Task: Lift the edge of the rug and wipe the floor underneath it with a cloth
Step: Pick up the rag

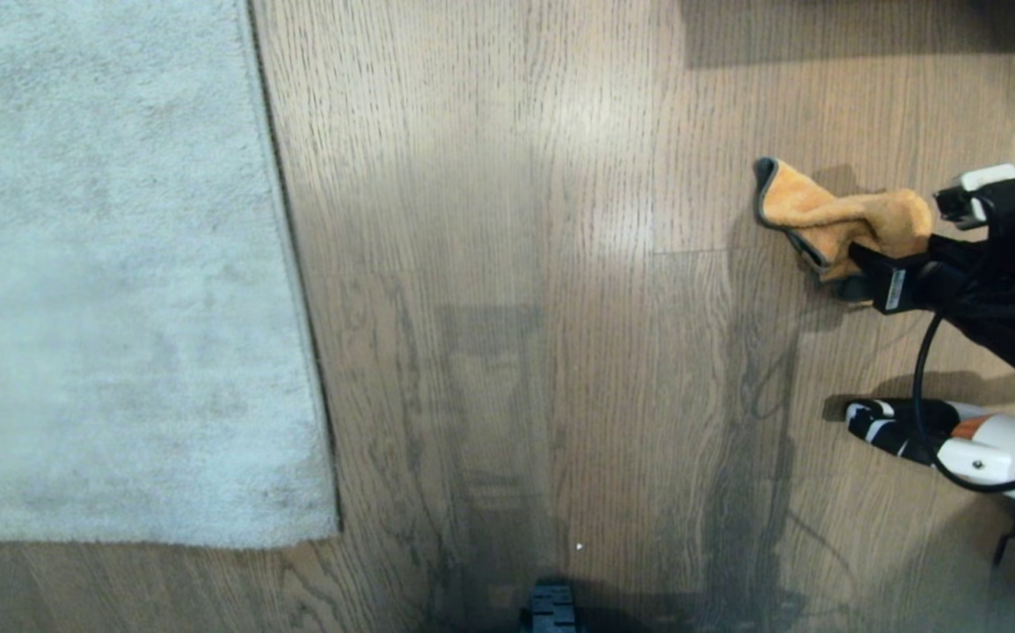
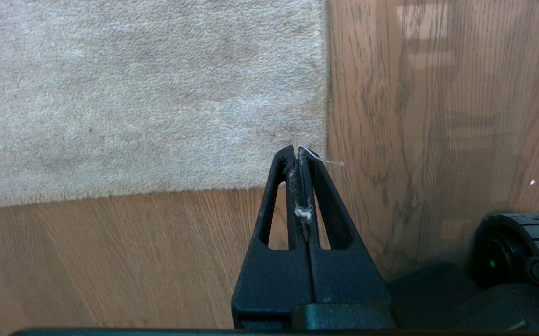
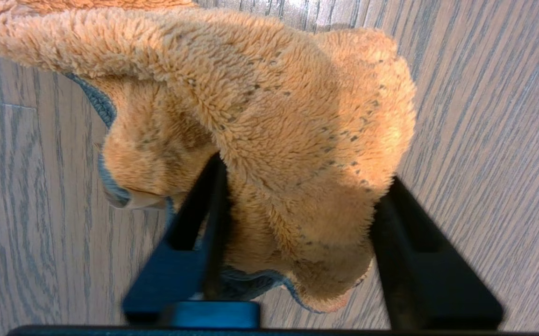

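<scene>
My right gripper [image 1: 890, 264] sits at the right of the head frame, low over the floor [image 1: 516, 264], its fingers [image 3: 195, 233] standing apart on either side of the bunched cloth [image 1: 842, 220]. In the right wrist view the cloth fills the gap between them, but I cannot tell whether they are pinching it firmly yet. My left gripper [image 2: 300, 186] is pressed fully shut with nothing held but a few stray fibres; in its wrist view it hangs above the floor just beside the rug's corner.

The rug edge [image 1: 296, 290] runs down the left of the head frame and lies flat, well apart from the cloth. As I judge it, the task is barely begun: the cloth is being taken up, while lifting the edge and wiping beneath are both left.

Count: one cloth, one rug, two grippers.
</scene>
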Tool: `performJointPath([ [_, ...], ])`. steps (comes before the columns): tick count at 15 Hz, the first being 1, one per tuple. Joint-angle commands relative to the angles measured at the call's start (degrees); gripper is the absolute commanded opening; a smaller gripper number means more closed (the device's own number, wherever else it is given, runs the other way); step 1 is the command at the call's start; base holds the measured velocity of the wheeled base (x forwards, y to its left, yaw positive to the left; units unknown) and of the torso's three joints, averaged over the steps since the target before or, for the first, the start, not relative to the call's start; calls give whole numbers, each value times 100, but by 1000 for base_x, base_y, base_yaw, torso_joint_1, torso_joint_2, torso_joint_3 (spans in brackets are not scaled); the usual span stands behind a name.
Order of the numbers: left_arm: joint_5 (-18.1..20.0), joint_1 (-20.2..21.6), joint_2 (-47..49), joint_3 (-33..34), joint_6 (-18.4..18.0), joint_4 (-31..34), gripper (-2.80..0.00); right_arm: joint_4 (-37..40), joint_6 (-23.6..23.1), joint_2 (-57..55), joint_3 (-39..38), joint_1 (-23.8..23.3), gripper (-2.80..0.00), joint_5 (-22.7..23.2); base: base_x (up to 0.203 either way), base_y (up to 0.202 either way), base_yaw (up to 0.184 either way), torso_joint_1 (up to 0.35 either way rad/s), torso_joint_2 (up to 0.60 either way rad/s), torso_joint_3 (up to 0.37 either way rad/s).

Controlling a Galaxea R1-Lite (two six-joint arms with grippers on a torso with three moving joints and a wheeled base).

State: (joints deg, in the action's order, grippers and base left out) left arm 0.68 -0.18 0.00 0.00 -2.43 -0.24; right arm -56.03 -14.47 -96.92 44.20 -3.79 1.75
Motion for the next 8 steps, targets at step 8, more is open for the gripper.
performJointPath([
  [8, 2, 1, 0, 0, -4, -2, -280, -21, -12, 145, -156, 1, -280, 1, 0, 0, 0, 0, 0, 0],
])
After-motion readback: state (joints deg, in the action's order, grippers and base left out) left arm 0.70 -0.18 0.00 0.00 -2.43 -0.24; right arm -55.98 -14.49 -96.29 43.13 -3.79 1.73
